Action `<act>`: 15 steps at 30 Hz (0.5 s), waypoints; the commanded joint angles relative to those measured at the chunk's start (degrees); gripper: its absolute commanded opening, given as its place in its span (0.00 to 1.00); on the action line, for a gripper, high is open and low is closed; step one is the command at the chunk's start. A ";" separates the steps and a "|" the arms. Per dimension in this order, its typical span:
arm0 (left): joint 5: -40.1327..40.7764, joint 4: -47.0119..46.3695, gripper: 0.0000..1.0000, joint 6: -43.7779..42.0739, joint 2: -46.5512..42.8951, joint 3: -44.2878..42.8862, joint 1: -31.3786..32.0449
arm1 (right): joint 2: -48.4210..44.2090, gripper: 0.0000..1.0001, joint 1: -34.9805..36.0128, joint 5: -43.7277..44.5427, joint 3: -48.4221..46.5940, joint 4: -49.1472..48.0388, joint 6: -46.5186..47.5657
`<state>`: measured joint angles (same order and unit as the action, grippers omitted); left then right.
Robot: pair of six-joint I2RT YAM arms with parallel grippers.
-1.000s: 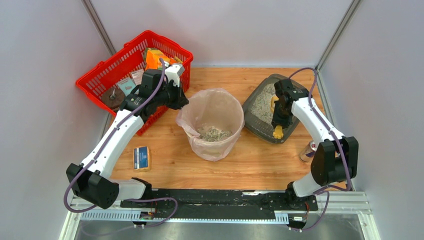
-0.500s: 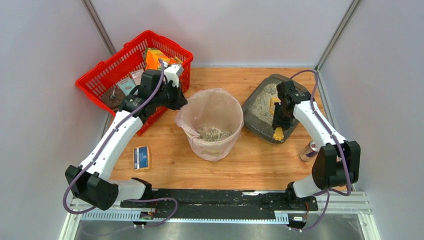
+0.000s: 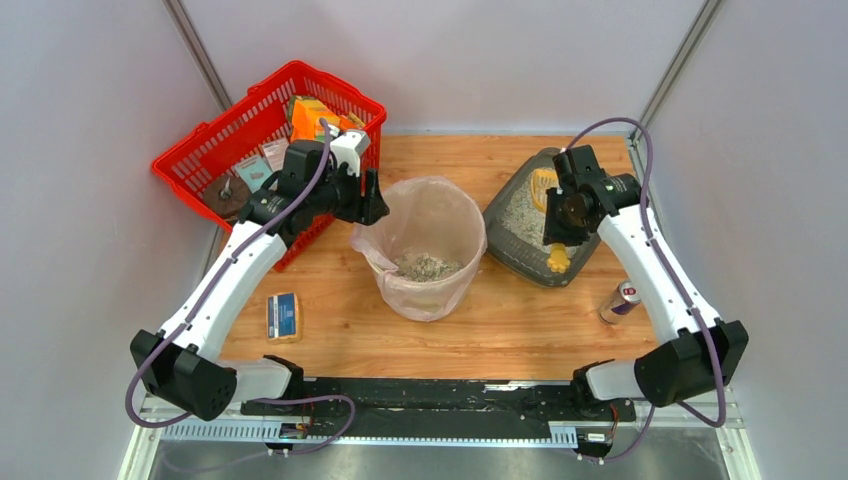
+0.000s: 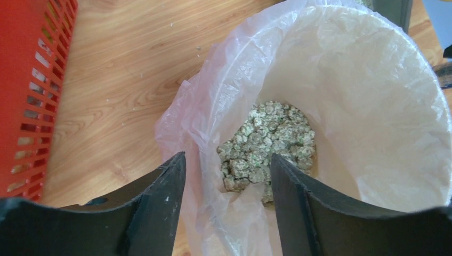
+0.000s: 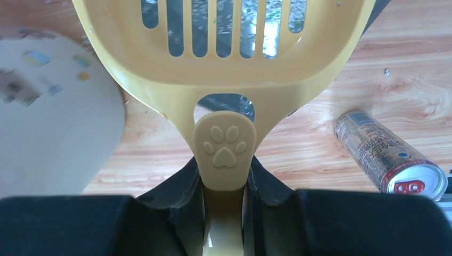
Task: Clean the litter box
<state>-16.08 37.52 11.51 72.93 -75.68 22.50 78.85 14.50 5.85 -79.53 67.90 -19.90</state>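
The litter box (image 3: 512, 248) sits at the table's (image 3: 500, 330) back right corner, angled, with pale gravelly litter (image 3: 520, 210) inside. Above it, the right gripper (image 3: 562, 212) is clenched on the handle of a yellow slotted scoop (image 5: 224, 72). The handle's paw-print tab juts out past its 2 fingers (image 5: 178, 184), and the scoop blade hangs over the tray.

Just left of the tray, mid-table, stands the round beige bin (image 3: 440, 300) with a clear liner and a heap of litter clumps (image 4: 266, 138) at its bottom. The left gripper (image 3: 365, 200) hangs at the bin's left rim, released, its jaws spread on either side of the liner's edge.

A drink can (image 3: 620, 300) stands by the right edge, a red basket (image 3: 215, 150) fills the back left corner, and a small blue block (image 3: 284, 315) lies toward the front left.
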 commanded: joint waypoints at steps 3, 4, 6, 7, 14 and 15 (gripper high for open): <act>-0.62 -0.87 0.70 0.18 -1.38 -0.61 0.17 | -4.23 0.00 9.29 3.29 -9.41 7.41 -0.75; -0.62 -0.87 0.70 0.27 -1.38 -0.70 0.17 | -4.40 0.00 10.53 3.90 -11.33 7.86 -0.84; -0.71 -1.04 0.68 0.36 -1.30 -0.61 0.17 | -4.41 0.00 15.00 5.05 -13.28 9.00 -1.02; -0.71 -1.04 0.68 0.36 -1.29 -0.61 0.17 | -4.32 0.00 16.60 6.53 -15.37 9.35 -1.02; -1.15 -0.95 0.56 0.53 -0.94 -0.61 0.17 | -2.04 0.00 29.94 15.59 -24.26 14.36 0.38; -1.15 -1.04 0.55 0.62 -1.03 -0.70 0.17 | -1.25 0.00 31.62 16.64 -24.88 14.89 1.00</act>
<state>-16.27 37.52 11.70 72.93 -75.68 22.52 76.20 40.95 15.22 -99.55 77.30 -20.10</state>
